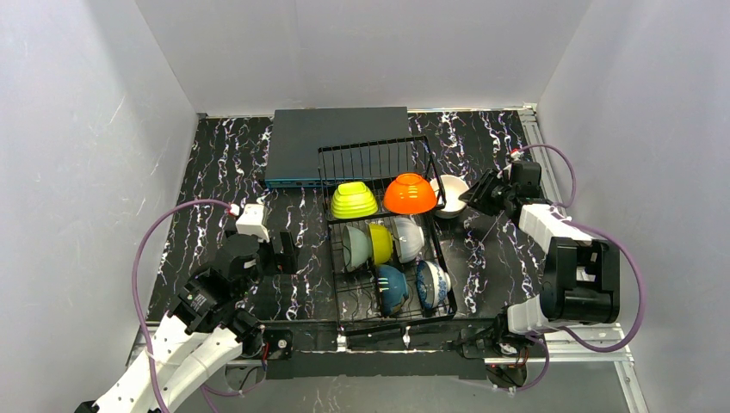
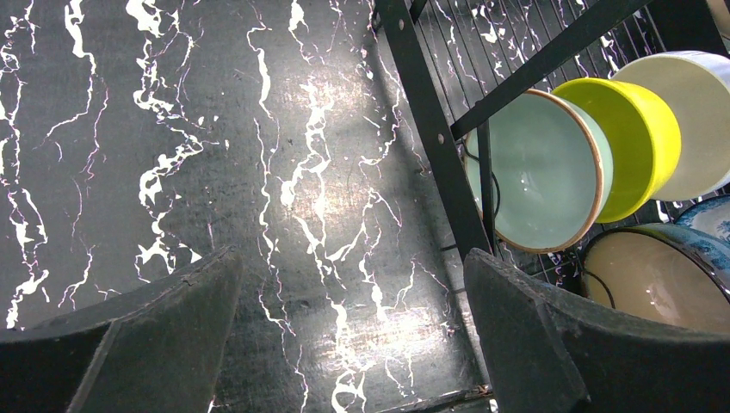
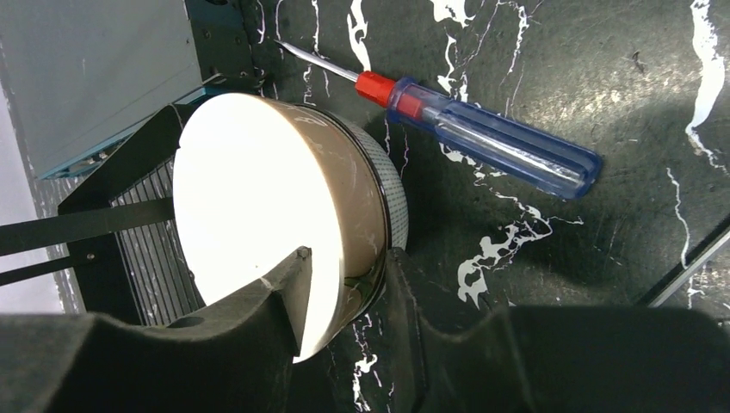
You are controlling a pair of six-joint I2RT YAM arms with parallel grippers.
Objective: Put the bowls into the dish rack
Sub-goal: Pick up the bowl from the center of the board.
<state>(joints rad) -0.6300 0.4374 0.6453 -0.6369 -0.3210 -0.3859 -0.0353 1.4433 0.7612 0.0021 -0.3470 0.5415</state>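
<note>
The black wire dish rack [image 1: 370,151] holds a lime green bowl [image 1: 354,200] and an orange bowl [image 1: 410,194] upside down on its back tier. Below them stand mint [image 1: 353,245], yellow [image 1: 380,243], white [image 1: 408,239], teal [image 1: 392,288] and blue-white patterned [image 1: 432,284] bowls. Another white bowl [image 1: 449,194] with a beige outer wall [image 3: 258,198] sits on the table beside the rack's right side. My right gripper [image 3: 349,254] straddles its rim, half closed, one finger inside and one against the outer wall. My left gripper [image 2: 351,256] is open over bare table left of the rack [image 2: 430,129].
A blue-handled screwdriver [image 3: 482,133] with a red collar lies on the table just right of the white bowl. A flat dark grey box [image 1: 336,138] lies behind the rack. White walls enclose the black marbled table [image 1: 224,181] on three sides.
</note>
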